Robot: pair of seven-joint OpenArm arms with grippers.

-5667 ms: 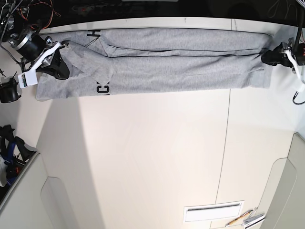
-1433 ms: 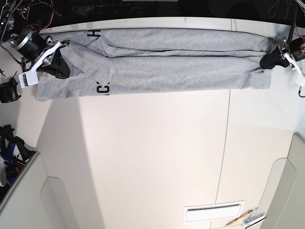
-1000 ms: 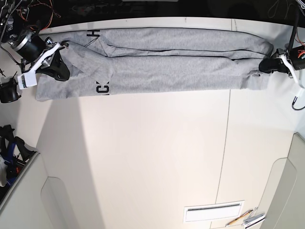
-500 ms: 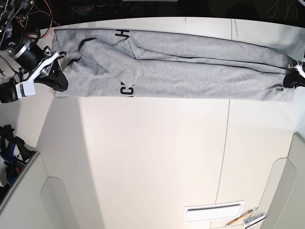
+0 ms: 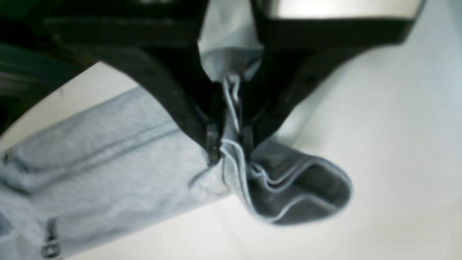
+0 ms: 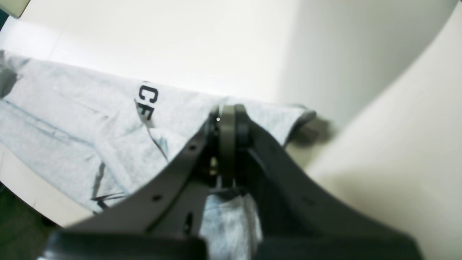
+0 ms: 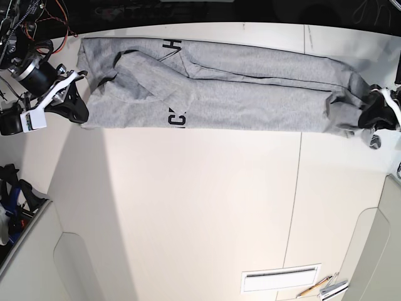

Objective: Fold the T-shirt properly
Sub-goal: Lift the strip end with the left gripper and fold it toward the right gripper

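The grey T-shirt [image 7: 250,94] lies as a long folded band across the far side of the table, with black letters [image 7: 177,118] showing near its left part. My right gripper [image 7: 76,108] is shut but empty above the band's left end. In the right wrist view its fingertips [image 6: 227,113] are closed above the cloth, and the T-shirt [image 6: 90,119] runs off to the left. My left gripper [image 7: 371,116] is shut on the right end, where the cloth bunches. The left wrist view shows that gripper [image 5: 228,144] pinching several stacked hems of the T-shirt [image 5: 108,155].
A seam [image 7: 299,188] runs down the table right of centre. A white slotted plate [image 7: 281,279] and pens [image 7: 322,287] lie near the front edge. Cables and gear [image 7: 25,25] crowd the far left corner.
The left part of the shirt has slid to the right over the last second. Its right end, stretched taut half a second ago, now sags in folds as the left gripper came inward and higher.
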